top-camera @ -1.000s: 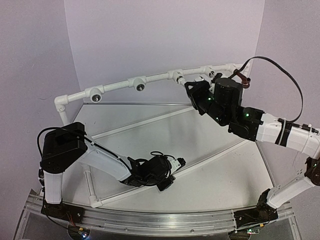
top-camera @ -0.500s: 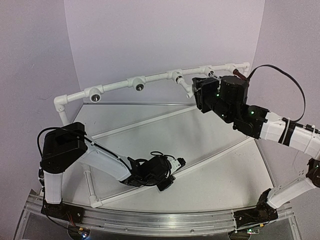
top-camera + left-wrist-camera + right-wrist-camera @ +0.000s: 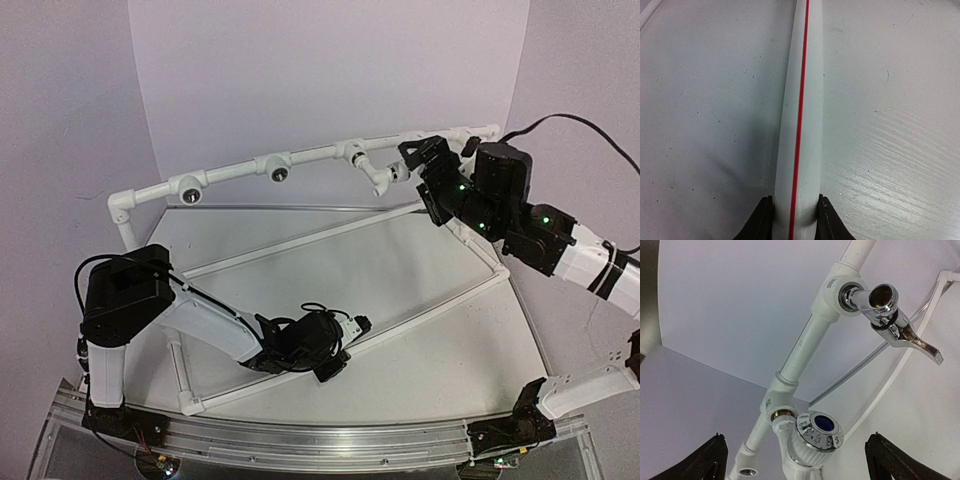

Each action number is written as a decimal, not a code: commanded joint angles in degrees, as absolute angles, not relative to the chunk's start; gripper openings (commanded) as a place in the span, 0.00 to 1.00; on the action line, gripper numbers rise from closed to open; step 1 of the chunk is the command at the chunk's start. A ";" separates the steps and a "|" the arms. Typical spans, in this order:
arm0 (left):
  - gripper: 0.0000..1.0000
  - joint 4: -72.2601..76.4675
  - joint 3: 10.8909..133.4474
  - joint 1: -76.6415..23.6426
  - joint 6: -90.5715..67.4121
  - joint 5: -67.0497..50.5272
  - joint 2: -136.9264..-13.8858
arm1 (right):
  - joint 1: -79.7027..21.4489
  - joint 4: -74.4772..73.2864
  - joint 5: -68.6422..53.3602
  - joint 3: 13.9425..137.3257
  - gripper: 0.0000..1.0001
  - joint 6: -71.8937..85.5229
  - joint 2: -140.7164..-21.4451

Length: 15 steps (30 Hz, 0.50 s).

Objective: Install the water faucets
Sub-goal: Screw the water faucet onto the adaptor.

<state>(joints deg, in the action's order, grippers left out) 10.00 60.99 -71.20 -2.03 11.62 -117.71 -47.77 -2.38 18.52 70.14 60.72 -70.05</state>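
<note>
A white plastic faucet (image 3: 385, 176) with a chrome, blue-capped knob (image 3: 818, 436) sits in a tee (image 3: 782, 395) of the pipe frame (image 3: 310, 155). My right gripper (image 3: 412, 172) stands open just right of it, its fingers (image 3: 715, 460) wide on either side and not touching it. Further along the frame, a shiny silver faucet (image 3: 885, 307) with a lever handle is seated in another tee (image 3: 837, 287); my right arm hides it in the top view. My left gripper (image 3: 335, 352) is low on the table, shut on a white pipe with a red stripe (image 3: 799, 125).
Two tee sockets (image 3: 190, 190) (image 3: 280, 173) on the left part of the frame show dark round holes. Thin white pipes (image 3: 300, 243) run slantwise across the grey table. Purple walls close in behind and on both sides.
My right gripper has opened, let go of the white faucet and drawn back to the right; the faucet stays in its tee. The left arm has not moved.
</note>
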 commanded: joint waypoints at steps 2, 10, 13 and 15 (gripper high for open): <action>0.00 -7.29 55.99 -70.78 -11.52 8.72 -126.81 | -47.93 -15.86 12.31 74.86 0.98 38.32 -65.83; 0.00 -7.34 56.30 -70.76 -11.41 8.61 -127.00 | -47.96 -19.30 3.01 69.77 0.98 -10.00 -55.47; 0.00 -7.40 56.38 -70.78 -11.33 8.57 -127.07 | -47.94 -23.04 3.54 69.35 0.98 -25.84 -54.45; 0.00 -7.44 56.48 -70.84 -11.27 8.56 -127.09 | -47.93 -25.83 4.21 70.11 0.98 -33.08 -55.41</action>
<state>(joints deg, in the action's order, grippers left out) 9.95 61.08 -71.20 -2.04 11.59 -117.75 -47.77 -19.56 5.33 70.21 -6.24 -53.99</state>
